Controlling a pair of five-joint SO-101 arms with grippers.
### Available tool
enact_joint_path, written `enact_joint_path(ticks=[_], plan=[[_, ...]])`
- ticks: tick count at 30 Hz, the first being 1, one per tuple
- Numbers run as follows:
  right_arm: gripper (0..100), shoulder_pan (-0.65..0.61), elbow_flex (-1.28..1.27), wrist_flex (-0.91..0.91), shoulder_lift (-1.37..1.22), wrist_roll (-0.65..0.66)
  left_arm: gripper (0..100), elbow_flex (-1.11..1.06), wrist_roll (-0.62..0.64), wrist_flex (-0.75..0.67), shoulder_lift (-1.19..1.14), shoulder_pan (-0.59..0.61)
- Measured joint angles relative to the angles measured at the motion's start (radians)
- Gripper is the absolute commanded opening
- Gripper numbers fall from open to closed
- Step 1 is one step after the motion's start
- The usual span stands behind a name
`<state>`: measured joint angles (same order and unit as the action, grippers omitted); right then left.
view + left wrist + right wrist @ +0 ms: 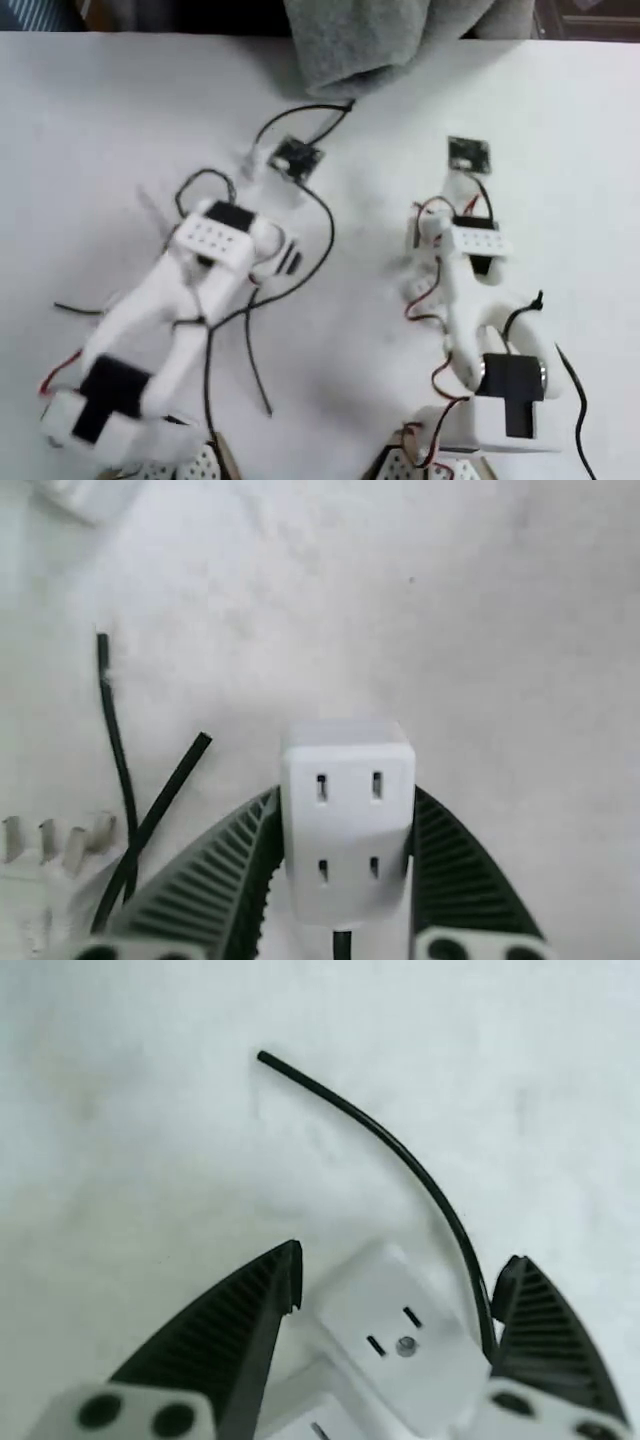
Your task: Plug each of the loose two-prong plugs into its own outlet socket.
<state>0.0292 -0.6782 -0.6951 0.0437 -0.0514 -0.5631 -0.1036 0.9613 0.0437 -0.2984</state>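
White outlet block (347, 820), 2 pairs of slots on its face, sits between the black ribbed fingers (225, 880) of the left gripper (346, 798). Both fingers press its sides, so the grip is closed on it. The white table (480, 600) lies behind it. Near the block, 2 black leads (118, 770) cross, cut ends free.

Right gripper (405, 1257): jaws spread wide, holding nothing. A white socket (395, 1335), with 2 slots and 1 round hole, lies tilted between the fingers. 1 fingertip is just beside its corner, the other stands apart. A black cable (400, 1155) curves past that far finger, its free end on bare table.

Farther out, in the high view: a dark square piece (296, 158) lies just ahead of the left gripper, another dark square piece (468, 152) just ahead of the right. Cannot tell whether these are plugs. A long black wire (328, 225) loops from the left-hand piece back toward the left arm. At the table's far edge, a grey cloth (380, 35) lies over the rim.
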Motion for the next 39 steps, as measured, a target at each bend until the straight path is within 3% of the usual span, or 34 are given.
enact_joint_path(ticks=[7,15,20,25,31,39], plan=[[30.6,0.003,0.000,0.002,0.000,-0.014,32,0.181,-0.002,0.121,-0.262,0.049],[30.6,0.005,0.000,0.002,0.000,-0.018,32,0.279,-0.002,0.222,-0.318,0.063],[30.6,0.005,0.000,0.002,0.000,-0.021,32,0.331,-0.014,0.302,-0.264,0.167],[30.6,0.005,0.000,0.002,0.000,-0.021,32,0.348,-0.166,0.425,-0.018,0.350],[30.6,0.005,-0.003,0.018,0.000,-0.021,32,0.348,-0.402,0.466,0.275,0.615],[30.6,0.005,-0.003,0.021,0.000,-0.021,32,0.308,-0.657,0.442,0.216,0.713]])
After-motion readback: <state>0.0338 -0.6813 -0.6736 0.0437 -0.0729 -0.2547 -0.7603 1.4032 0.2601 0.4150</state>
